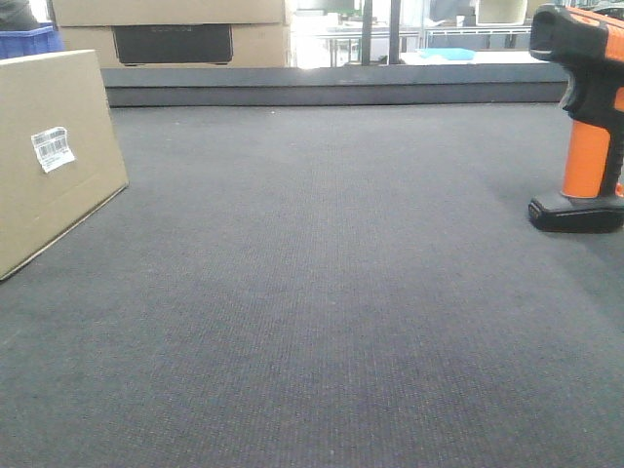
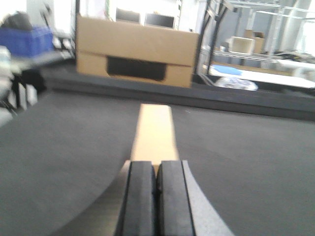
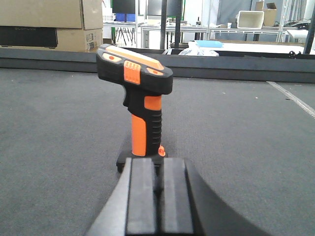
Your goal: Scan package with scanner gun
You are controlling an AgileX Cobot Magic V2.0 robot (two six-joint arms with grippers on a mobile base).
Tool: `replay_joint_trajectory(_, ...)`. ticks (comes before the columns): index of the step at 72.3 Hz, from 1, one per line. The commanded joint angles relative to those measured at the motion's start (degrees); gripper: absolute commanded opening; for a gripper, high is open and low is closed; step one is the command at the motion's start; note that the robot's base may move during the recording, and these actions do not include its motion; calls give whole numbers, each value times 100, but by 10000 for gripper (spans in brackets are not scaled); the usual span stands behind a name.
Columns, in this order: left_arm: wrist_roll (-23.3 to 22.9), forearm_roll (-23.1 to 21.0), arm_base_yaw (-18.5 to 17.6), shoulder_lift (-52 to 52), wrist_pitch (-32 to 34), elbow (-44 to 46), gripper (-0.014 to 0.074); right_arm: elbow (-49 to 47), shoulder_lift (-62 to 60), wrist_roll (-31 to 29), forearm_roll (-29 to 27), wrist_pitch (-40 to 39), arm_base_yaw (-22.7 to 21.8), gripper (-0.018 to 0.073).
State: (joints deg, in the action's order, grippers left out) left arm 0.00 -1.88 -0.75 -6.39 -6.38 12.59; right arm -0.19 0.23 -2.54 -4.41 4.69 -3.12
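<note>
A flat cardboard package stands on edge at the left of the front view, with a white barcode label facing me. In the left wrist view I see its thin top edge running away just beyond my left gripper, which is shut and empty. An orange and black scanner gun stands upright on its base at the far right. In the right wrist view the scanner gun stands just ahead of my right gripper, which is shut and empty.
Everything rests on a dark grey carpeted table with a raised dark ledge along its far edge. Beyond it stand a large cardboard box, a blue crate and metal shelving.
</note>
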Motion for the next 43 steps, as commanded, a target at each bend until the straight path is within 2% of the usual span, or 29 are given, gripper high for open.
replay_joint_trajectory(1,0,554,-26,86,767,-376,-111,19,-23,-58,23,-177,-34,-169)
replay_joint_trajectory(16,-59,415,-26,634,868,-1245,-111,19,-23,-58,23,-177,-34,-169)
replay_joint_trajectory(22,-69,188,-26,639,692,-1259,-111,19,-23,-58,23,-177,-34,-169)
replay_joint_trajectory(27,-69,188,-26,639,473,-1259,-111,19,-23,-58,23,-177,-34,-169)
replay_joint_trajectory(43,-310,188,-26,639,479,-1259,-111,19,-23,-58,23,-177,-34,-169)
